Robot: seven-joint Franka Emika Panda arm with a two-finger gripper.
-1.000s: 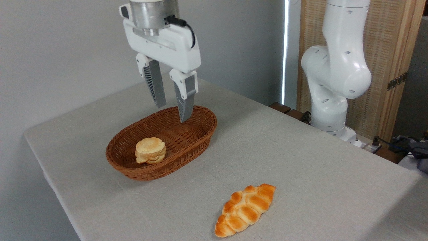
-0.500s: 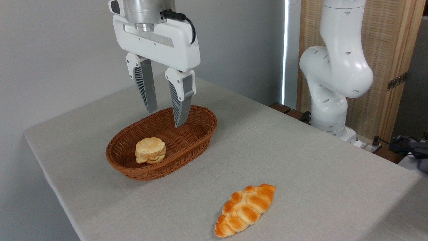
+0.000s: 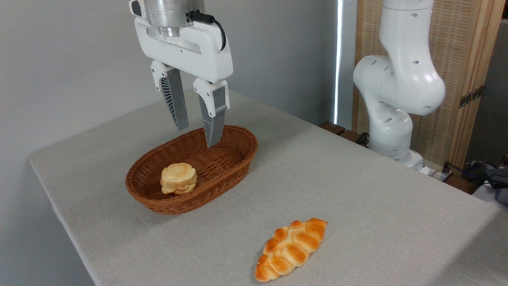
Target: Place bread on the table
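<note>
Bread (image 3: 291, 249) lies flat on the table (image 3: 357, 190), near the front edge, well apart from the basket (image 3: 234, 161). One pointed end faces the camera, the other points back and right. It sits out in the open with nothing touching it.

Gripper (image 3: 197, 137) hangs above the far end of the basket, fingers pointing down, fully open, nothing between them. A bun (image 3: 178, 178) sits in the basket's near half, below and to the left of the fingertips.

Handling, judged by look only: the loaf reads as light. Its crust is glossy, so likely a little slippery; whether it gives under pressure I cannot tell. The braided segments leave shallow grooves across the width, which should seat the fingers. The tapered ends are a poor hold and would likely squirt out. Best hold looks to be across the middle, the widest part, fingers closing on the long sides, with modest squeeze.

By position, the bread is already on the table.
</note>
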